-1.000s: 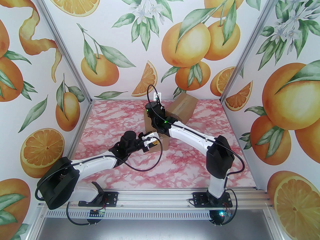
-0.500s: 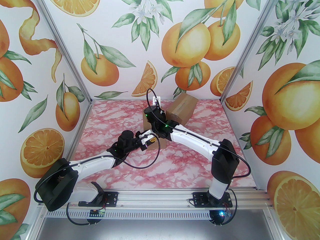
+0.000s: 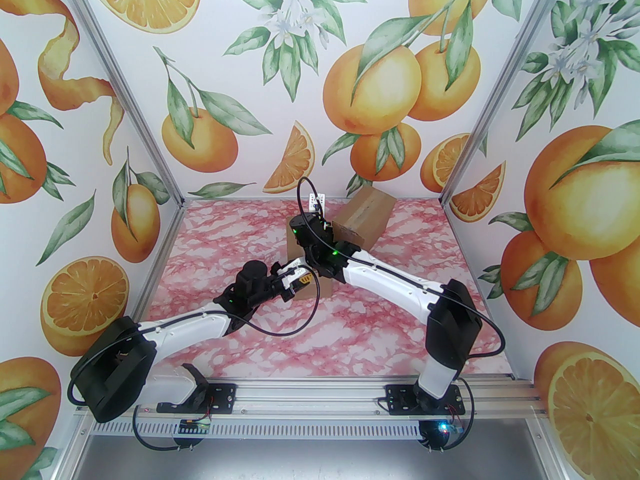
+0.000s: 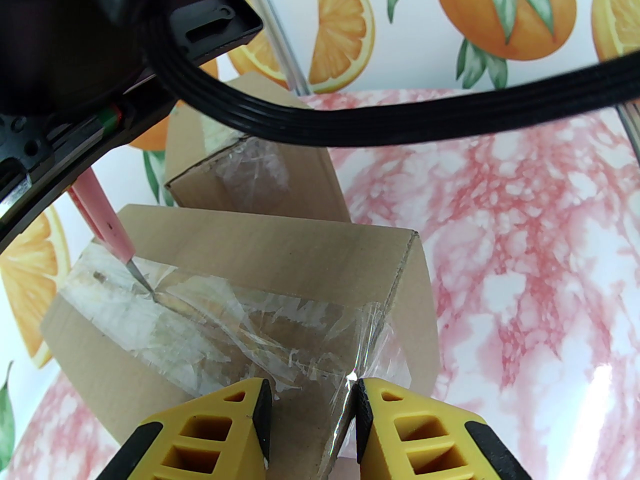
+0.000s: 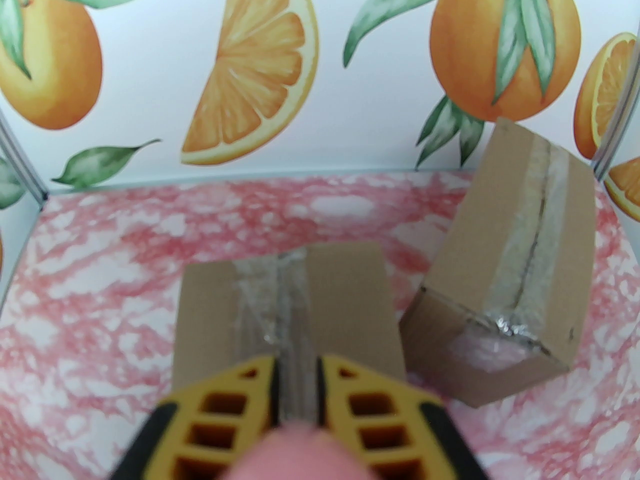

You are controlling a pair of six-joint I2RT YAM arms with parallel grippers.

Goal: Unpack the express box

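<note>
Express box sits mid-way across the table, 1 of 2 cartons; the second box lies to its far right. We judge it light, stiff at the edges and slick along the tape, so hold the bare cardboard sides. Right gripper pinches a pink cutter, tip on the seam. Left gripper straddles the near taped corner, jaws part-spread; we cannot tell whether it grips.

Pink-and-white marbled tabletop, closed on three sides by walls printed with oranges, slices, leaves and white blossom; aluminium posts rise at its far corners, slotted aluminium rail along its near edge, grey metal sheet just past that
</note>
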